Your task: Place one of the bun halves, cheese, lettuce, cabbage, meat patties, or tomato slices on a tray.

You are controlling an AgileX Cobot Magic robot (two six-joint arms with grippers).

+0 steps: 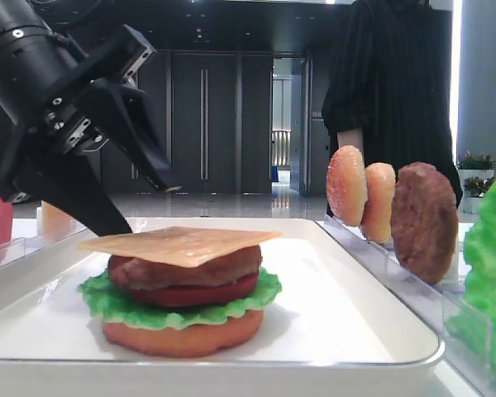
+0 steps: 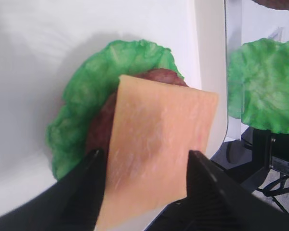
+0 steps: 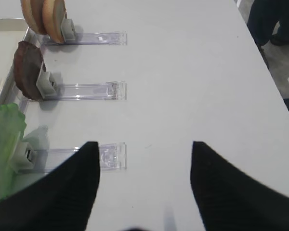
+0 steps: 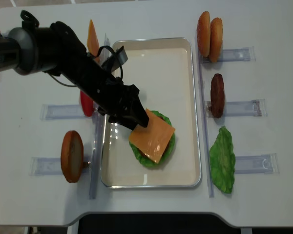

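The cheese (image 1: 178,244) lies flat on top of a stack in the white tray (image 1: 331,331): meat patty (image 1: 182,269), tomato slice (image 1: 198,294), lettuce (image 1: 116,302) and a flat bun half (image 1: 182,335). My left gripper (image 1: 149,208) hovers at the cheese's left edge, open, with its fingers apart and clear of the slice. In the left wrist view the cheese (image 2: 159,144) shows between the spread fingers of the left gripper (image 2: 146,154). My right gripper (image 3: 144,144) is open over bare table, with nothing in it.
Clear holders right of the tray carry two bun halves (image 4: 209,30), a patty (image 4: 217,95) and a lettuce leaf (image 4: 222,159). Holders on the left carry a bun half (image 4: 72,156), a tomato slice (image 4: 86,104) and another cheese slice (image 4: 92,39). A person (image 1: 397,74) stands behind the table.
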